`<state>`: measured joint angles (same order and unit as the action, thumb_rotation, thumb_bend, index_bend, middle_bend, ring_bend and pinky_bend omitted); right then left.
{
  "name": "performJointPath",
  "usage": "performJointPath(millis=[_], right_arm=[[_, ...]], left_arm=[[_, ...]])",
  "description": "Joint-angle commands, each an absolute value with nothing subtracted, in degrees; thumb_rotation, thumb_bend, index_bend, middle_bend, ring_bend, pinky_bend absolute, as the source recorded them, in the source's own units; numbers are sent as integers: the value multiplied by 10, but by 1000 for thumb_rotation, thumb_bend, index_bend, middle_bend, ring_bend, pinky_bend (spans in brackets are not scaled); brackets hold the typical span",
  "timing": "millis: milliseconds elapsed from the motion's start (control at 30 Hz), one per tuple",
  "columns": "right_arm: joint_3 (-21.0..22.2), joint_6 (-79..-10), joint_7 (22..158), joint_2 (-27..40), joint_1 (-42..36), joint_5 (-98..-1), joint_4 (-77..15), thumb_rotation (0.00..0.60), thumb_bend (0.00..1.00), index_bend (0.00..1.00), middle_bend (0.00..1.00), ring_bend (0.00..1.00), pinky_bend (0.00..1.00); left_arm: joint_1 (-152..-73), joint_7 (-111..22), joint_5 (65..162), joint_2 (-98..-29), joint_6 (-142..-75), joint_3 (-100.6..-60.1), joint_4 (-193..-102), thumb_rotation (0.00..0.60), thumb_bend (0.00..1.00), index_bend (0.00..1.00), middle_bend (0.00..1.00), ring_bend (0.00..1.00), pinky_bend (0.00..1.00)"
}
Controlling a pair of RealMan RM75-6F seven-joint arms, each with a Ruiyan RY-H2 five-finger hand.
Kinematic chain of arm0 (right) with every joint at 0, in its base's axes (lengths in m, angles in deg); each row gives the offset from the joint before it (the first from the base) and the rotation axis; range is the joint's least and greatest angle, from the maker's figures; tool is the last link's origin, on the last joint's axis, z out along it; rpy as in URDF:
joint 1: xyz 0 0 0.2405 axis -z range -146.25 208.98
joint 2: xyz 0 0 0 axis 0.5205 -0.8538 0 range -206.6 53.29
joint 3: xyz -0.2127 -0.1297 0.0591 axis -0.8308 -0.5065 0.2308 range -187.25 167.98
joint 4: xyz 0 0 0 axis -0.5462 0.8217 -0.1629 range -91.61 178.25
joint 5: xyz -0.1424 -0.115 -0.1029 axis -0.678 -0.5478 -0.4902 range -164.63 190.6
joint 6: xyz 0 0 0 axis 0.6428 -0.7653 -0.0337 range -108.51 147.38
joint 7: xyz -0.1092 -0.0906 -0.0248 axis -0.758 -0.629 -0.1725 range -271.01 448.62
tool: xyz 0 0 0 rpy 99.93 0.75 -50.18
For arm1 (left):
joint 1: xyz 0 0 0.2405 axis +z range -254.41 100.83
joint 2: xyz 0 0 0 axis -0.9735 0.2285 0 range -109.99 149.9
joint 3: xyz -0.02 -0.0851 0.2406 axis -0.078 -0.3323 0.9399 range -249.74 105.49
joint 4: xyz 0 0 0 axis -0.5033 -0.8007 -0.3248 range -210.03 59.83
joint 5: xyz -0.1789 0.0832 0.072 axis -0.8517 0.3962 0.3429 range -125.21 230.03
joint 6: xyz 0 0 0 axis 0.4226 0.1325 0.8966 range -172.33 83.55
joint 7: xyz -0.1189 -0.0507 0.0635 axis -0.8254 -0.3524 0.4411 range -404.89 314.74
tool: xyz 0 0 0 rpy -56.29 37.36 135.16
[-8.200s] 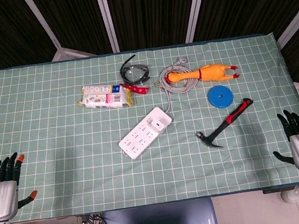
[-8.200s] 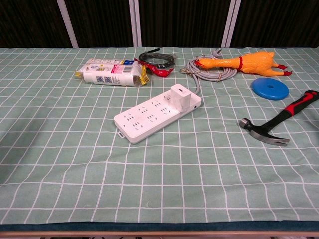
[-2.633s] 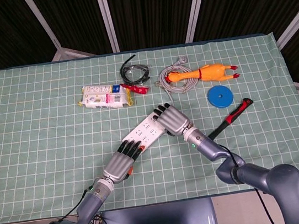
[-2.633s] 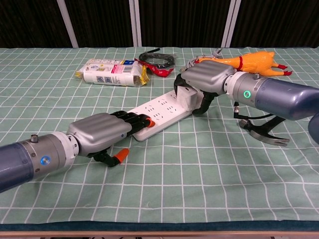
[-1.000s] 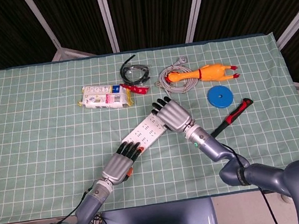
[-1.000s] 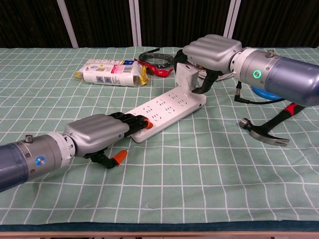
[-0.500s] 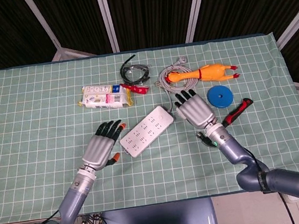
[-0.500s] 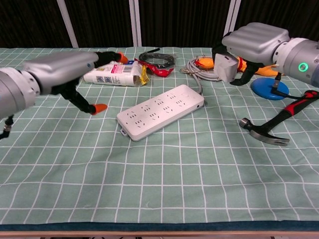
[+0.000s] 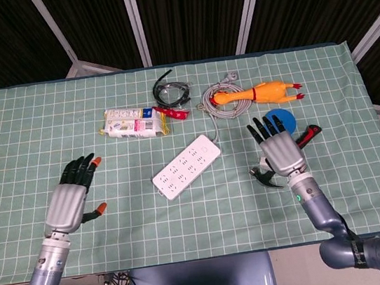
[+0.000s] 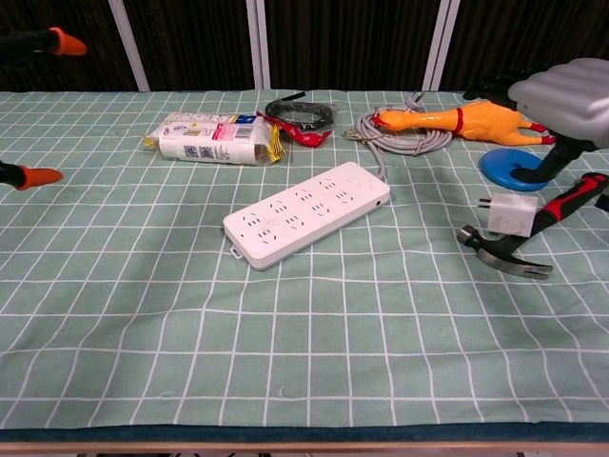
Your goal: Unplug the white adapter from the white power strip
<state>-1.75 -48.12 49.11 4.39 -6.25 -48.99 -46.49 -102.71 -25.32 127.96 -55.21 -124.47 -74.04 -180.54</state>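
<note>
The white power strip (image 9: 186, 166) lies slantwise mid-table with all its sockets bare (image 10: 306, 213). The white adapter (image 10: 512, 215) sits off to the right against the hammer (image 10: 504, 252), its prongs pointing left. It is apart from the strip. My right hand (image 9: 279, 150) hovers over that spot with its fingers stretched out and partly hides the adapter in the head view. In the chest view my right hand (image 10: 566, 90) is above the adapter, not touching it. My left hand (image 9: 73, 199) hangs at the left, fingers spread, holding nothing.
A blue disc (image 9: 284, 118) and a rubber chicken (image 9: 257, 94) on a grey cable coil (image 9: 224, 106) lie behind the right hand. A snack packet (image 9: 133, 122) and a black cable (image 9: 172, 92) sit at the back left.
The right hand pulled the adapter out of the strip, carried it right and let it go by the hammer. The left hand came off the strip and drew back to the left.
</note>
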Motion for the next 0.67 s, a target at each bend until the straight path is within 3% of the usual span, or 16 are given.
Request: performJointPath(millis=[33, 400, 667], right_arm=[[-59, -548, 573, 17, 3, -560, -493, 600, 375, 0, 0, 0, 41], [-167, -726, 799, -32, 167, -725, -436, 600, 186, 0, 0, 0, 0], [-160, -773, 865, -46, 225, -730, -386, 600, 137, 0, 0, 0, 0]], left_arm=[[-975, -315, 1308, -525, -1291, -712, -1801, 600, 165, 28, 4, 0, 88], [-874, -382, 1379, -492, -1388, -658, -1689, 600, 52, 0, 0, 0, 9], [-829, -442, 1386, -487, -1414, -658, -1619, 600, 26, 0, 0, 0, 0]])
